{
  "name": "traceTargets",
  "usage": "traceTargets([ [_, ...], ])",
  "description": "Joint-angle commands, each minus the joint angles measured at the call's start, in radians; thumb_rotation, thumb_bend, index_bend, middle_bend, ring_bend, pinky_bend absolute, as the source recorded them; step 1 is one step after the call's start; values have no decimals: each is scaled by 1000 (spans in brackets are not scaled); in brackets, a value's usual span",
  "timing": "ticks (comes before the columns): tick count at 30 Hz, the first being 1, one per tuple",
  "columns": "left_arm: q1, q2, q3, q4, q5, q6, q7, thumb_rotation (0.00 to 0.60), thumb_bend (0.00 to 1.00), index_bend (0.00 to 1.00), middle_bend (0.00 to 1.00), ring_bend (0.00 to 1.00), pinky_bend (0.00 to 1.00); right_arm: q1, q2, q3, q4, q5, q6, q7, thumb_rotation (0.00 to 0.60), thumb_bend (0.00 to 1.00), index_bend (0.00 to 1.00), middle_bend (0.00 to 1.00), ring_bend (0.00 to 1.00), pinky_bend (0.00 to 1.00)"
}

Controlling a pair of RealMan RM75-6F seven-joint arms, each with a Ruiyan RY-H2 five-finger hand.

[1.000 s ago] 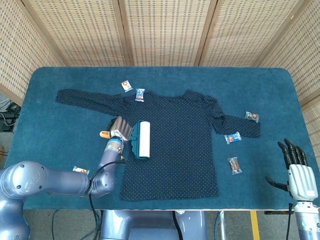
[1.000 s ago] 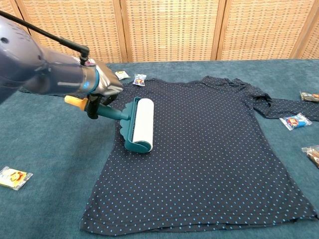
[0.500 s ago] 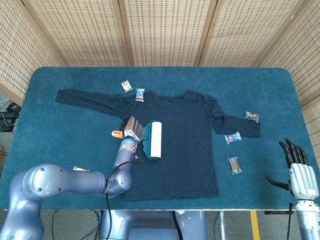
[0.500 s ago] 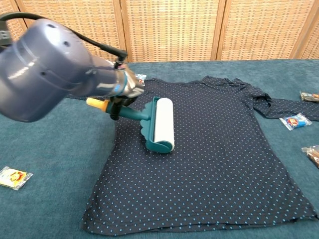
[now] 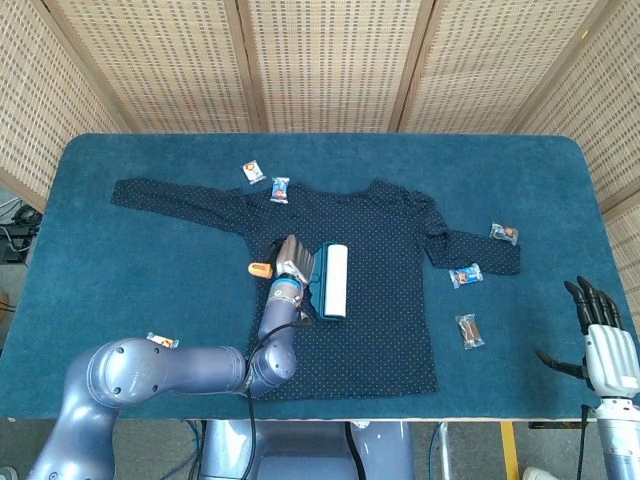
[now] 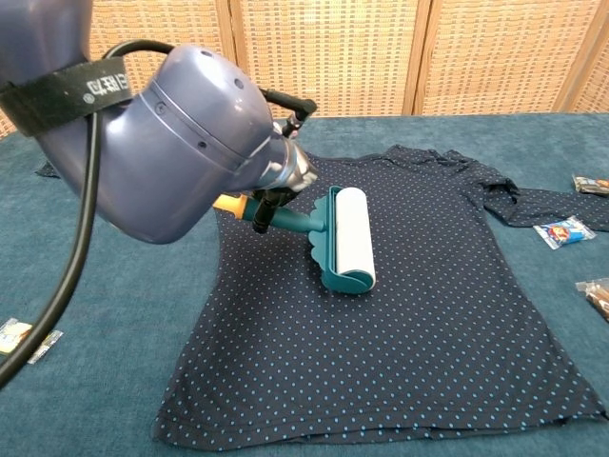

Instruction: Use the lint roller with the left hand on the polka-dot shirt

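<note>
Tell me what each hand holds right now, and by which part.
Left hand grips the lint roller by its handle; right hand holds nothing.

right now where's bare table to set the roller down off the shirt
Bare cloth runs left of the polka-dot shirt, below its long sleeve, above the lone packet. The far strip by the screens is free too. Right of the shirt is crowded with snack packets. The left hand holds the lint roller.

In the chest view the bulky left arm (image 6: pixel 162 143) hides most of the left hand (image 6: pixel 290 171) and the shirt's (image 6: pixel 409 314) far sleeve, and half covers a snack packet (image 6: pixel 19 335) at the left edge. The lint roller's (image 6: pixel 344 238) handle vanishes into that hand. The right hand (image 5: pixel 605 345) shows only in the head view, and the small packets' (image 5: pixel 466 275) printing is too tiny to read.
</note>
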Motion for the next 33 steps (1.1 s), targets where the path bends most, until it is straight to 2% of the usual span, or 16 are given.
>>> traceTargets([
  [1,12,14,2,-26,7,18,6,600,897,905,900,784,725,0,-1,-2,-1,-5,1,-4,600,34,0,0,0,0],
  [7,55,76,24,-120,43,53,-9,600,897,905,900,784,725,0,-2,-7,-8,-12,3,-17,600,35,0,0,0,0],
  [14,126,156,79,-225,96,73,-59,600,897,905,901,784,725,0,-5,-15,-18,-25,10,-41,600,34,0,0,0,0],
  [21,193,225,132,-276,147,67,-121,600,897,905,900,784,725,-1,-7,-22,-32,-39,19,-68,600,34,0,0,0,0],
  [27,208,242,141,-282,167,56,-148,600,897,905,900,784,725,1,-11,-25,-37,-41,15,-80,600,34,0,0,0,0],
  [33,188,212,126,-262,171,52,-143,600,897,905,900,784,725,1,-8,-22,-35,-34,13,-72,600,34,0,0,0,0],
])
